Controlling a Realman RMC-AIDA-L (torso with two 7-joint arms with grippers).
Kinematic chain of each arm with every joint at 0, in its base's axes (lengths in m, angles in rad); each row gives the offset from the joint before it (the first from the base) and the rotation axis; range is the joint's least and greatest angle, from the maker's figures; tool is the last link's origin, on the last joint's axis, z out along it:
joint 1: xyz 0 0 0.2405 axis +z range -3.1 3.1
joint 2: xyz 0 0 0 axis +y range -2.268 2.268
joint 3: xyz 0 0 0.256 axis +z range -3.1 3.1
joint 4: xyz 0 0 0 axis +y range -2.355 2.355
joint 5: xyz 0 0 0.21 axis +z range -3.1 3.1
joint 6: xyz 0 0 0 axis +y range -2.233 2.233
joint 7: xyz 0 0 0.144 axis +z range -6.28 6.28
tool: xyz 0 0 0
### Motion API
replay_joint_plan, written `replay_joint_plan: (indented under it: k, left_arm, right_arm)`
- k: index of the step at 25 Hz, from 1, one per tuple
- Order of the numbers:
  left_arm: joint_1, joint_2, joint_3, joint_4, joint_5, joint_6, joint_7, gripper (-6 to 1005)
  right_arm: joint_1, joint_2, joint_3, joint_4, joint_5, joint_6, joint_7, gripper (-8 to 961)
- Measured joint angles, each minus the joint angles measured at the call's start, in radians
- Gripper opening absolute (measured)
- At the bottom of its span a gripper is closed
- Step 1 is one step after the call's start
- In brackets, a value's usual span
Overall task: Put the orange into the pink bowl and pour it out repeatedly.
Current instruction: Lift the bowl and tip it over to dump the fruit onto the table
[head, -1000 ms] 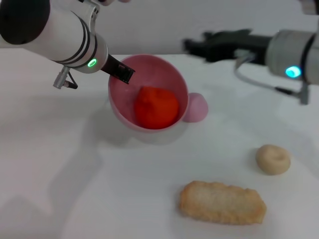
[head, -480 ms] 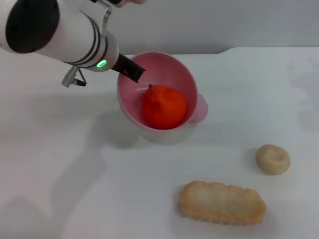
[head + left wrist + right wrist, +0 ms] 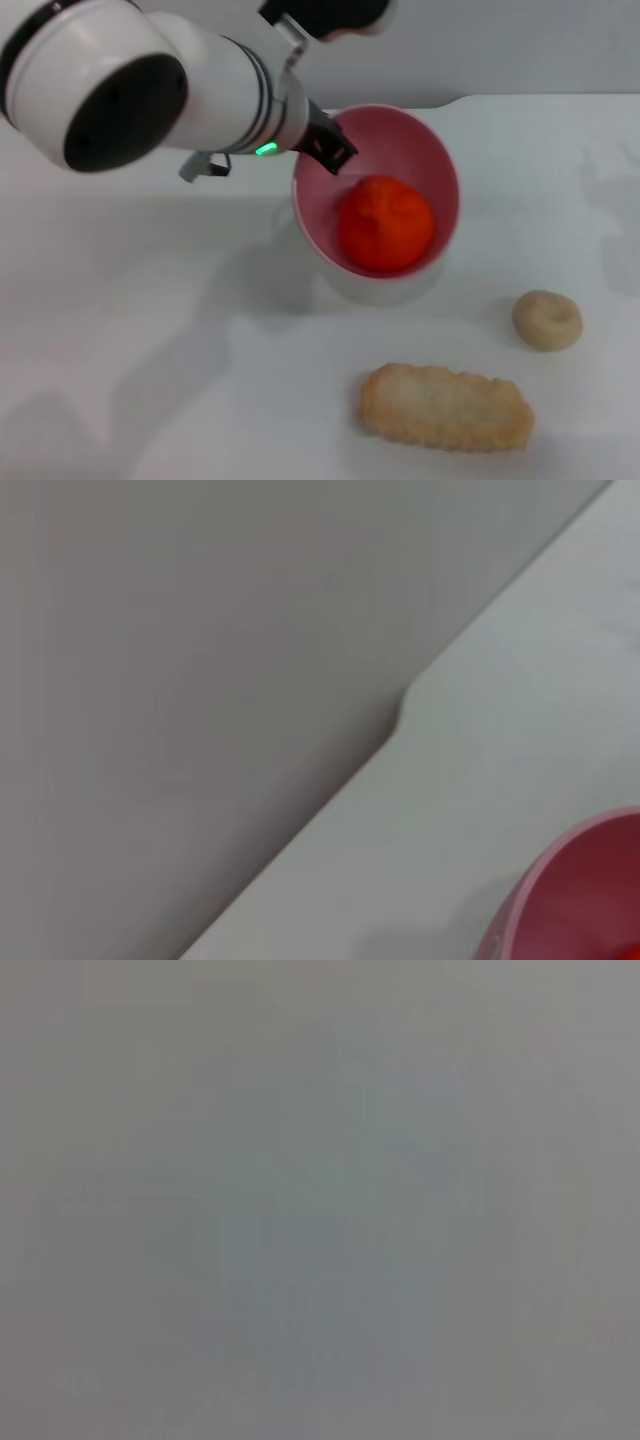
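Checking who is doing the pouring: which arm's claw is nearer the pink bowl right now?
Left. The left claw grips the rim of the tilted pink bowl, with the orange inside. The right arm is out of the head view.

**Left wrist: bowl rim, table edge, wall**

A slice of the pink bowl (image 3: 585, 880) showed in one corner. The white table (image 3: 500, 740) ran diagonally, with a notch in its edge. A plain grey wall (image 3: 180, 680) filled the rest.

- This looks like a robot test room, not a home.
- A plain white table (image 3: 120, 330) stands by a bare grey wall (image 3: 520, 45).
- Toy foods lie there: a doughnut (image 3: 547, 319) and bread (image 3: 446, 407).
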Motion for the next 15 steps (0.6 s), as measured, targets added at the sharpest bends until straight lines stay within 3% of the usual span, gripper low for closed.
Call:
replay_joint_plan:
  k: [9,11,15]
  left_arm:
    - [0.010,-0.003,0.088,0.012,0.000,0.125,0.003,80]
    - [0.031,0.001,0.116,0.013,0.006,0.243,0.018,81]
    - [0.054,0.003,0.148,0.009,0.033,0.349,0.039,82]
  right_arm:
    - [-0.027,0.000,0.042,-0.040,0.001,0.021,0.043,509]
    - [-0.031,0.000,0.061,-0.047,0.001,0.038,0.070,509]
    - [-0.031,-0.001,0.075,-0.049,0.001,0.067,0.089,509]
